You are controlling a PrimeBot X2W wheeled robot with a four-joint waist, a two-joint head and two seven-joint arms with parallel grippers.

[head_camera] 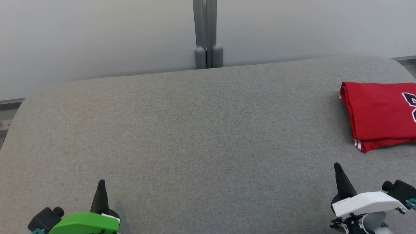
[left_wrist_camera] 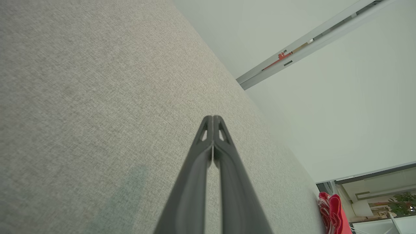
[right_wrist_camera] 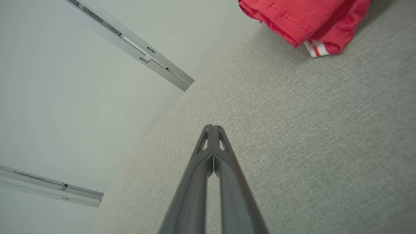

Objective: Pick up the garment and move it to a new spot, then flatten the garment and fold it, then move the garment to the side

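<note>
Folded red garment (head_camera: pixel 378 113) at right edge, wide open grey tabletop (head_camera: pixel 201 130), left gripper (head_camera: pixel 101 182) and right gripper (head_camera: pixel 337 166) low in frame, both closed, empty, pale wall (head_camera: pixel 97 39) behind

One garment (head_camera: pixel 377 113) at the table's (head_camera: pixel 195 130) right edge; two grippers, left gripper (head_camera: pixel 101 182) and right gripper (head_camera: pixel 337 166); two posts (head_camera: pixel 217 56) beyond the far edge
</note>
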